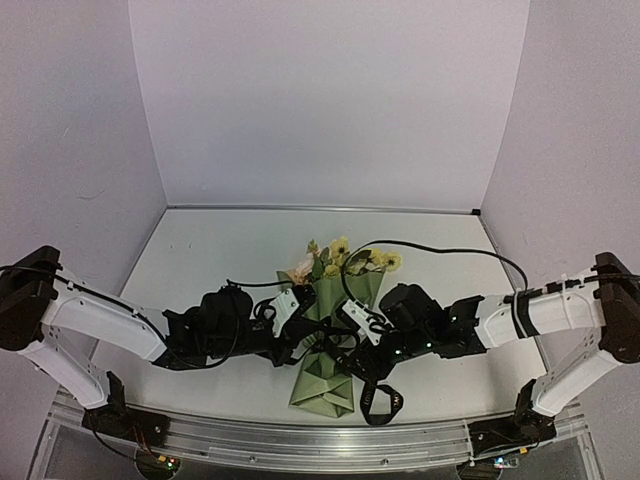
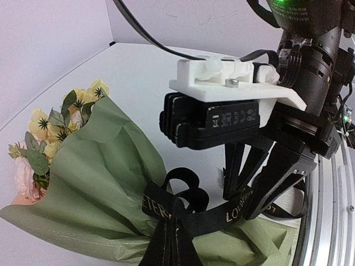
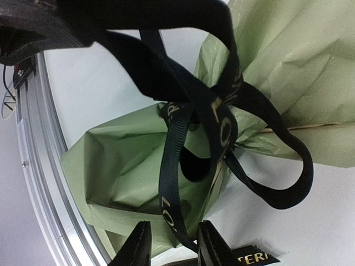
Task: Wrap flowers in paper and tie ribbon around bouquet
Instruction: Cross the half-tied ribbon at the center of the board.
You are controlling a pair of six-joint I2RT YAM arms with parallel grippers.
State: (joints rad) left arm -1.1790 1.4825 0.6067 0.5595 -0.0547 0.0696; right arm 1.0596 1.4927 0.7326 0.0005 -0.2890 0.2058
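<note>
1. The bouquet (image 1: 328, 340) lies on the table between the two arms. Its long axis runs near to far: the flowers (image 1: 345, 258) point away from the bases, and the folded narrow end of the paper (image 2: 100, 183) points toward the near rail (image 3: 39, 166).
2. The ribbon (image 3: 169, 183) goes round the waist of the paper sleeve. Its strands cross there and leave loose loops, so in your judgement the tie is not cinched.
3. Right gripper (image 3: 173, 228): the jaws are narrow but apart, with one lettered strand hanging between them. There is a gap on one side of the strand, so record it as not pinched. The strand runs from the crossing toward the fingers, roughly in line with them.
4. Left gripper (image 1: 298, 325): closed. Its fingers show at the bottom of its own wrist view. Their tips are at the ribbon, so it probably holds ribbon, but you cannot confirm this.
5. The relation the next move turns on: the crossing sits on the bouquet's waist, just beyond your right fingertips and toward the left arm. Both grippers are close to it, one on each side of the long axis.
6. Judgement: close the right jaws on the strand, then pull across the axis, away from the left arm. A pull along the axis could slide the band toward the narrow end.
7. A loose tail (image 1: 380, 400) lies beside the narrow end on the right arm's side.
</note>
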